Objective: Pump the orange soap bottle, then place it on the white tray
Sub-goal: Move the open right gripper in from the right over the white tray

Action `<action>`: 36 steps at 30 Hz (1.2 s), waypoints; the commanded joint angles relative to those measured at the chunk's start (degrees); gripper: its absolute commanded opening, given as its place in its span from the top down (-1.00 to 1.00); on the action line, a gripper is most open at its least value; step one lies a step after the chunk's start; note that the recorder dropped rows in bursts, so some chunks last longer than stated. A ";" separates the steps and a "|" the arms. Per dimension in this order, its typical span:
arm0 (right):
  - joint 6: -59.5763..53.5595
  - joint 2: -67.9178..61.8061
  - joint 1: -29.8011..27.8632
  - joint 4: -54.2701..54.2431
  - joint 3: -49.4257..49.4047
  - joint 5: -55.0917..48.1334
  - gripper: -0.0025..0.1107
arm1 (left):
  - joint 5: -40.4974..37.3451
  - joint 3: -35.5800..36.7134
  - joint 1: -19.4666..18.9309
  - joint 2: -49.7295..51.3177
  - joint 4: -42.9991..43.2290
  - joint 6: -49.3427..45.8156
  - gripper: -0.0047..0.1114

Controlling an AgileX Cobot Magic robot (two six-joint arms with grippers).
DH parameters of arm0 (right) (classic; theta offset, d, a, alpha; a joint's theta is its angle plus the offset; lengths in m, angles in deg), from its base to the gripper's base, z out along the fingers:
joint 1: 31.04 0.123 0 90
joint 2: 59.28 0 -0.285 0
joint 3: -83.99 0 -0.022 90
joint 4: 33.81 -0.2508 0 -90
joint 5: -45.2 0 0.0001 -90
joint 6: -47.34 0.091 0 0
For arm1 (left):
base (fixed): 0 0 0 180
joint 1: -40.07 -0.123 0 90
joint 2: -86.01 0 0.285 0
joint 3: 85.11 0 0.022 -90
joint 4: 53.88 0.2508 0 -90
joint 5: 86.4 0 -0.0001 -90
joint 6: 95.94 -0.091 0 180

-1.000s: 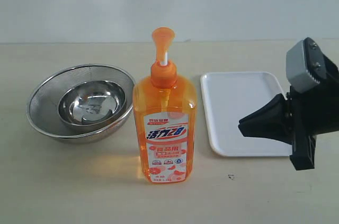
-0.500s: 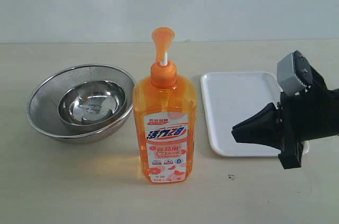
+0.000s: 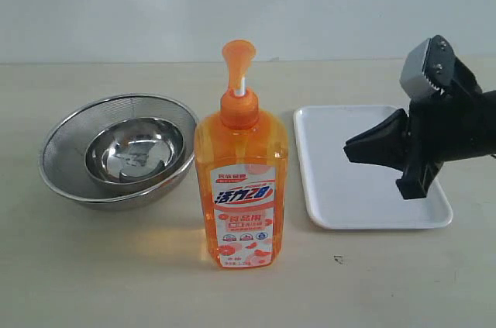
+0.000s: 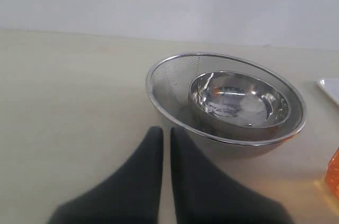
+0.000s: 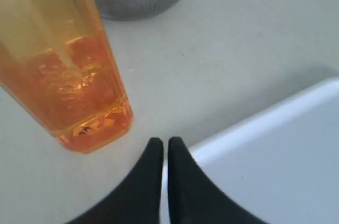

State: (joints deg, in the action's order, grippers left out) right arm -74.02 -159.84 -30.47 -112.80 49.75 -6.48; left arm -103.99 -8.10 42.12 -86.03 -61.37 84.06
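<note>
Pale tabletop (image 3: pixel 93 274) under a plain wall (image 3: pixel 116 2): the right gripper (image 3: pixel 350 150), jaws pressed together and empty, hangs over the rim of the white tray (image 3: pixel 333 204). The orange soap bottle (image 3: pixel 241 188) stands upright just ahead of its tip, untouched. The left gripper (image 4: pixel 161 134), jaws also together, points at a mesh strainer (image 4: pixel 164 86).

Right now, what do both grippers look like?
Right gripper: matte black, two fingers tapering to a point, on a black wrist topped by a grey block with screws. Left gripper: the same black tapered fingers; its body is out of view.
</note>
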 commanded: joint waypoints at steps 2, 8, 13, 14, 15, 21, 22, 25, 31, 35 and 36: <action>-0.59 -2.57 0.02 1.67 1.56 -2.73 0.96 | 0.42 0.21 -0.18 -0.17 0.09 -0.47 0.84; -0.59 -5.68 0.02 1.44 1.68 -12.99 0.96 | 0.42 0.21 -0.18 -0.17 0.09 -0.47 0.84; 1.27 -5.68 0.02 1.44 1.68 -15.87 0.87 | 0.42 0.21 -0.18 -0.17 0.09 -0.47 0.84; 1.67 -5.68 0.02 1.44 1.68 -15.87 0.78 | 0.42 0.21 -0.18 -0.17 0.09 -0.47 0.84; 2.04 -5.68 0.02 1.44 1.68 -15.77 0.65 | 0.42 0.21 -0.18 -0.17 0.09 -0.47 0.84; 4.72 -5.68 0.02 -0.73 1.68 -15.05 -0.56 | 0.42 0.21 -0.18 -0.17 0.09 -0.47 0.84; 5.55 -5.68 0.02 -1.08 1.68 -15.05 -0.67 | 0.42 0.21 -0.18 -0.17 0.09 -0.47 0.84; 6.92 -5.68 0.02 -1.14 1.68 -15.05 -0.81 | 0.42 0.21 -0.18 -0.17 0.09 -0.47 0.84; 6.92 -5.68 0.02 -1.61 1.68 -15.53 -0.81 | 0.42 0.21 -0.18 -0.17 0.09 -0.47 0.84; 6.92 -5.68 0.02 -1.61 1.68 -15.53 -0.81 | 0.42 0.21 -0.18 -0.17 0.09 -0.47 0.84; 6.73 -5.68 0.02 -2.14 1.68 -15.56 -0.81 | 0.42 0.21 -0.18 -0.17 0.09 -0.47 0.84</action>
State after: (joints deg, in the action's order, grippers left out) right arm -67.39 -165.64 -30.47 -113.92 51.20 -21.42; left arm -103.99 -8.10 42.12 -86.03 -61.37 84.06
